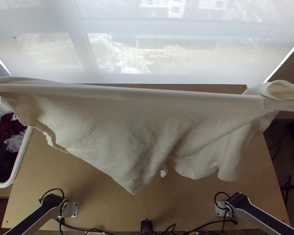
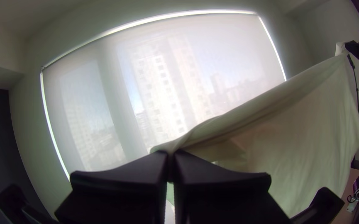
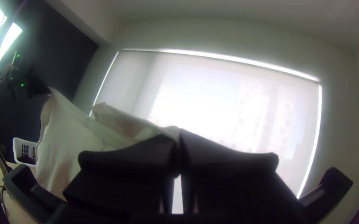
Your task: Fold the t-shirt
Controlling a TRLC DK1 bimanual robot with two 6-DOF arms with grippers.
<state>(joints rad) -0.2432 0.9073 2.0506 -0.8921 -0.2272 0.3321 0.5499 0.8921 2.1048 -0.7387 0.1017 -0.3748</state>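
The cream t-shirt [image 1: 119,125] hangs stretched across the top view above the table, its upper edge taut and its lower part draping in loose points. In the left wrist view my left gripper [image 2: 171,155] is shut on one end of the t-shirt [image 2: 308,132], which runs off to the other arm's gripper. In the right wrist view my right gripper [image 3: 179,139] is shut on the opposite end of the t-shirt [image 3: 71,141], with a loose fold beside the taut edge.
Below the cloth lies the wooden table [image 1: 88,188]. A white basket [image 1: 19,156] with dark and red clothes stands at its left. Cables [image 1: 202,227] run along the near edge, and a window blind [image 1: 166,47] hangs beyond the far edge.
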